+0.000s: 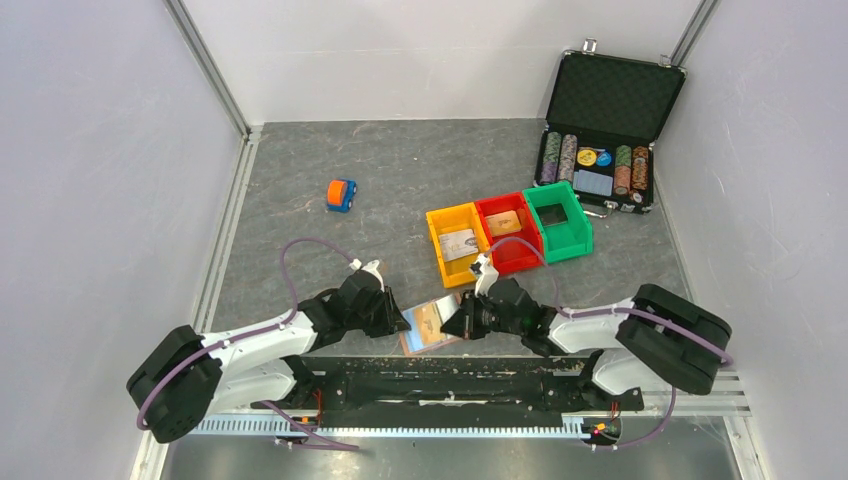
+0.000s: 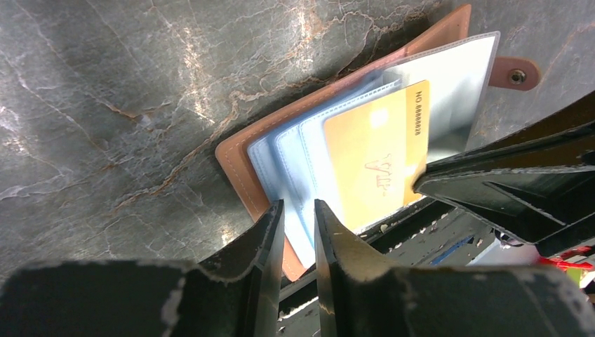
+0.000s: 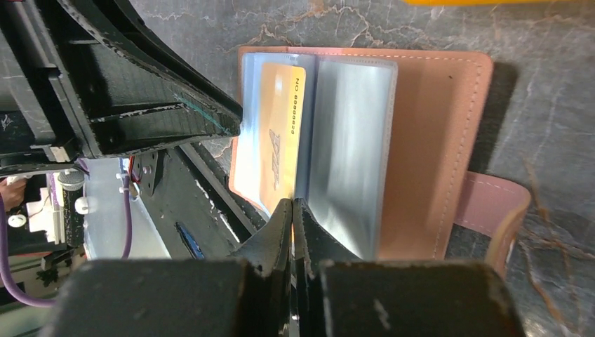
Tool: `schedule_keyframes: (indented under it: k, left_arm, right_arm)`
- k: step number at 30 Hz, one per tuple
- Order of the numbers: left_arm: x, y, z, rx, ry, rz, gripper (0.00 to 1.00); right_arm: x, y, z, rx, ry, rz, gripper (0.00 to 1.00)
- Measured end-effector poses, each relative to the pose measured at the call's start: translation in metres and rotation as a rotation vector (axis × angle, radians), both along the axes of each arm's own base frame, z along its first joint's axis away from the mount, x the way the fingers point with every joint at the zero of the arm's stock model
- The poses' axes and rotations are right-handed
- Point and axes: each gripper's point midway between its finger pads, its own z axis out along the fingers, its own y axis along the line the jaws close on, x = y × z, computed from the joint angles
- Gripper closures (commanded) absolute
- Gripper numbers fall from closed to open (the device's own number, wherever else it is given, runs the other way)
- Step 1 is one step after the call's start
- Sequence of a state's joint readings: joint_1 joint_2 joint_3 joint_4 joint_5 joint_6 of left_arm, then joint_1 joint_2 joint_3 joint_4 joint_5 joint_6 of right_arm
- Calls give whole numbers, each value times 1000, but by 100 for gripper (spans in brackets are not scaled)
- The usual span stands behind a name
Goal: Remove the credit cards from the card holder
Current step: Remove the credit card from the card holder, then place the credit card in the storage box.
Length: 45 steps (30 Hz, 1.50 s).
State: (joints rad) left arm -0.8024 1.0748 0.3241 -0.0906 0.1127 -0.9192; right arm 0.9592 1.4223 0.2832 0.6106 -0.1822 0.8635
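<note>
The card holder (image 1: 428,327), a reddish-brown leather-like wallet, is laid open on the grey marbled bench (image 1: 400,165) at its near edge, between the two arms. Its pale clear plastic pockets (image 3: 347,147) are fanned upward. A yellow-orange credit card (image 2: 372,158) is seen inside one pocket, with a number printed along one long edge. A snap tab (image 2: 516,74) is seen at the holder's far side.

The left claw (image 2: 298,210) is narrowly parted, and the holder's left edge is caught between its fingers. The right claw (image 3: 291,207) is pressed fully closed, its tips placed at the edge of the card and its pocket. Whether anything thin is pinched there cannot be told.

Just beyond the holder, three small bins are set side by side: yellow (image 1: 437,245), red (image 1: 490,225) and green (image 1: 577,235). Behind them, a black chip case (image 1: 615,90) is stood open, with rows of poker chips (image 1: 568,157) inside. A small orange and blue toy (image 1: 341,195) is placed well apart on the left.
</note>
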Motion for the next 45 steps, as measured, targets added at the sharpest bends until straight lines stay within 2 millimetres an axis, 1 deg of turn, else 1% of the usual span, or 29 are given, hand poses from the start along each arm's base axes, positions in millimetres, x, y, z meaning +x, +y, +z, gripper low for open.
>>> schedule_keyframes:
  k: [5,9,12,15,19,22,23,25,31,34,37,43,44,45]
  left_arm:
    - [0,0,0,1,1,0,69]
    - [-2,2,0,14,10,-3,66]
    - [-2,2,3,23,13,-8,59]
    - [-2,2,10,24,7,-17,48]
    - [1,-3,31,-8,-26,-34,38]
    - [5,-12,56,-53,-71,-68,33]
    - [7,-16,67,-71,-94,-90,31]
    - [8,-21,82,-90,-128,-125,29]
    - [8,-38,128,-128,-219,-291,28]
    - [6,-47,145,-152,-257,-373,29]
    - [0,-50,150,-171,-270,-435,31]
    - [-12,-55,143,-193,-232,-530,32]
    - [-14,-56,142,-195,-225,-538,34]
    - [-15,-56,142,-200,-220,-546,39]
  right_arm:
    - [5,-8,11,-1,-33,-11,100]
    - [12,-20,21,-10,-75,-26,100]
    - [17,-29,30,-17,-117,-31,100]
    - [24,-39,40,-20,-161,-40,100]
    - [25,-47,45,-27,-191,-17,100]
    - [17,-48,46,-38,-200,46,100]
    - [14,-47,48,-41,-203,78,100]
    - [9,-44,53,-34,-211,130,100]
    - [-9,-32,76,48,-233,268,100]
    - [-18,-29,85,92,-238,317,100]
    - [-24,-27,94,134,-254,355,100]
    - [-31,-22,109,199,-277,399,100]
    - [-32,-21,111,209,-283,406,100]
    - [-34,-20,113,222,-285,416,100]
